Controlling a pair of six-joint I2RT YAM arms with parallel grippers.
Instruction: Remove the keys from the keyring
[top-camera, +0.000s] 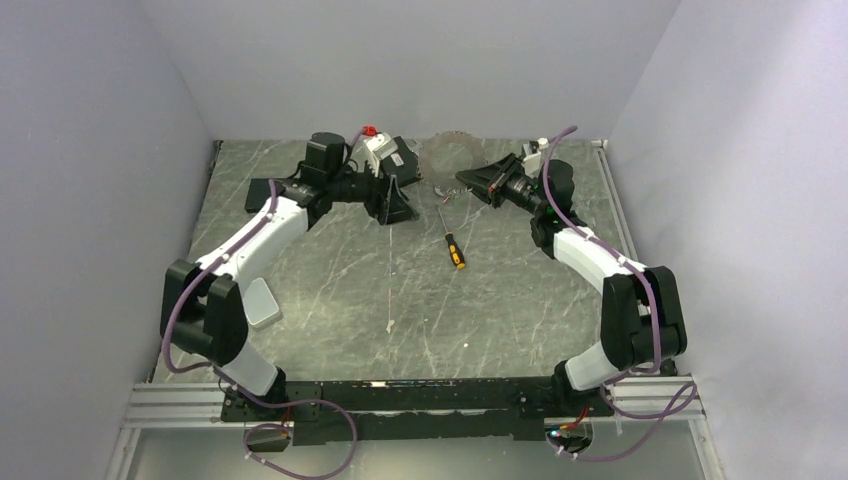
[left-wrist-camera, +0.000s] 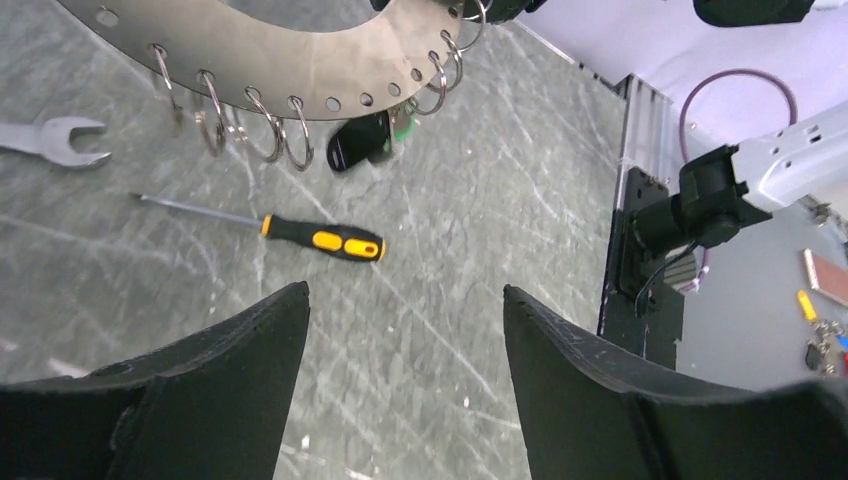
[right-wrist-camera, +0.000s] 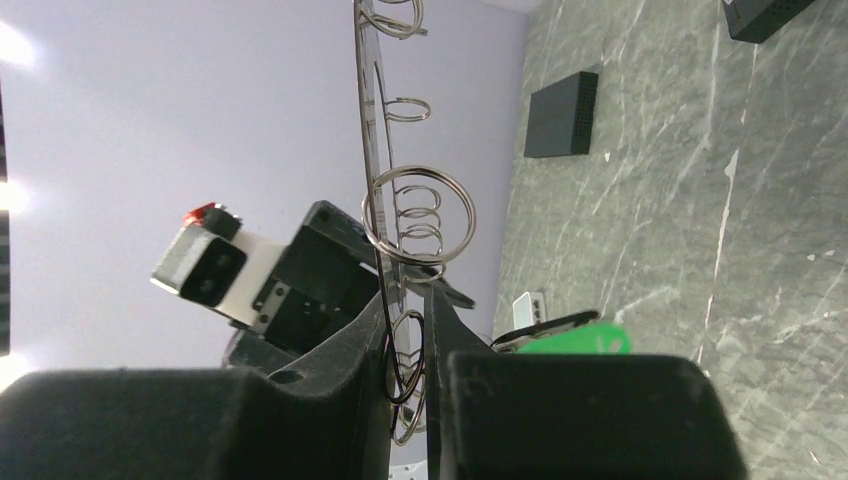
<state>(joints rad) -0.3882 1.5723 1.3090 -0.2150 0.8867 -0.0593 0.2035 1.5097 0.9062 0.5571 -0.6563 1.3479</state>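
Right wrist view: the right jaws pinch the thin keyring (left-wrist-camera: 300, 62), held up above the table (left-wrist-camera: 450, 250). Keys (left-wrist-camera: 298, 135) hang from its edge. The left jaws are wide open, holding nothing.

Far middle crowded, near half open
Seen from above, the keyring (left-wrist-camera: 290, 60) is held flat at 12 o'clock, pinched by the right gripper (right-wrist-camera: 405, 320); the left gripper (left-wrist-camera: 405, 295), jaws apart, sits at its 8 o'clock. The wrench (left-wrist-camera: 55, 140) and screwdriver (left-wrist-camera: 275, 226) lie beside the ring toward 6 o'clock. A white pad (top-camera: 262, 303) lies at 8 o'clock; the table (top-camera: 400, 300) from centre to 5 o'clock is passable.
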